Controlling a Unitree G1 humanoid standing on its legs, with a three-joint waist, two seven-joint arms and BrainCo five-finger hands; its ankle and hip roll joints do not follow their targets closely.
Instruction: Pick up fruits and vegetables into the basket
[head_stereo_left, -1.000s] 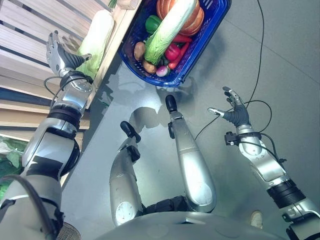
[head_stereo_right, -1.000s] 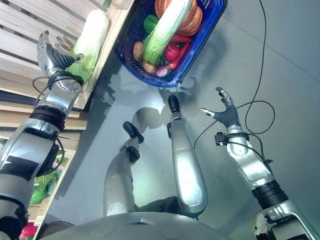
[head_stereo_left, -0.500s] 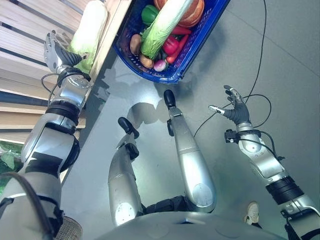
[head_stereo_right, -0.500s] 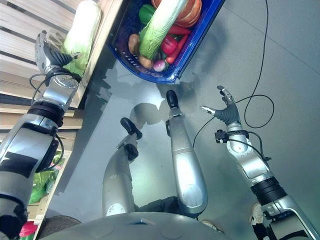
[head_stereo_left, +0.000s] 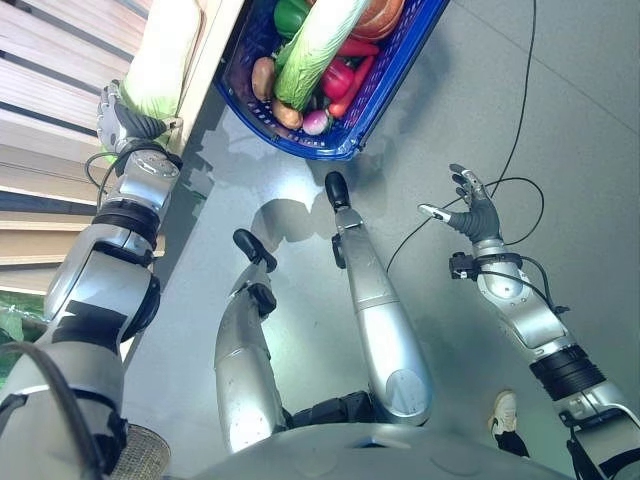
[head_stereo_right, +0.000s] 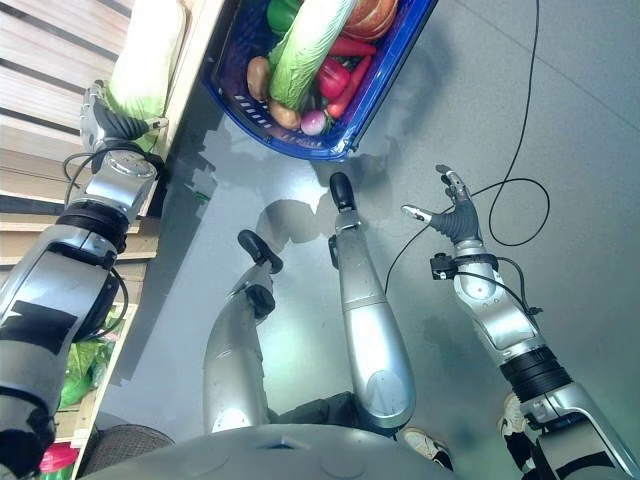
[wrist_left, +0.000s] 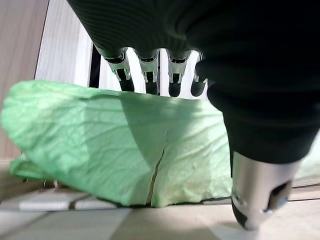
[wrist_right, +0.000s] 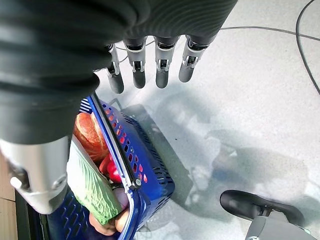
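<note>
A pale green napa cabbage (head_stereo_left: 160, 55) lies on the wooden slatted shelf (head_stereo_left: 60, 70) at the upper left. My left hand (head_stereo_left: 125, 122) is at its leafy end. In the left wrist view its straight fingers (wrist_left: 150, 75) reach over the green leaf (wrist_left: 125, 150) and the thumb (wrist_left: 257, 192) rests below it, so the hand is open. The blue basket (head_stereo_left: 392, 75) stands on the floor beside the shelf. It holds another napa cabbage (head_stereo_left: 315, 50), a pumpkin (head_stereo_left: 382, 15), a red pepper (head_stereo_left: 338, 78) and a potato (head_stereo_left: 263, 78). My right hand (head_stereo_left: 476, 215) hangs open over the floor, apart from the basket.
The shelf's wooden front edge (head_stereo_left: 208, 60) runs between the cabbage and the basket. Green leaves (head_stereo_right: 85, 375) lie on a lower shelf at the left. Grey floor (head_stereo_left: 560, 110) stretches to the right of the basket.
The camera has shifted, so the whole scene sits higher. My left hand has closed in on the cabbage's leafy end. The right hand has hardly moved.
</note>
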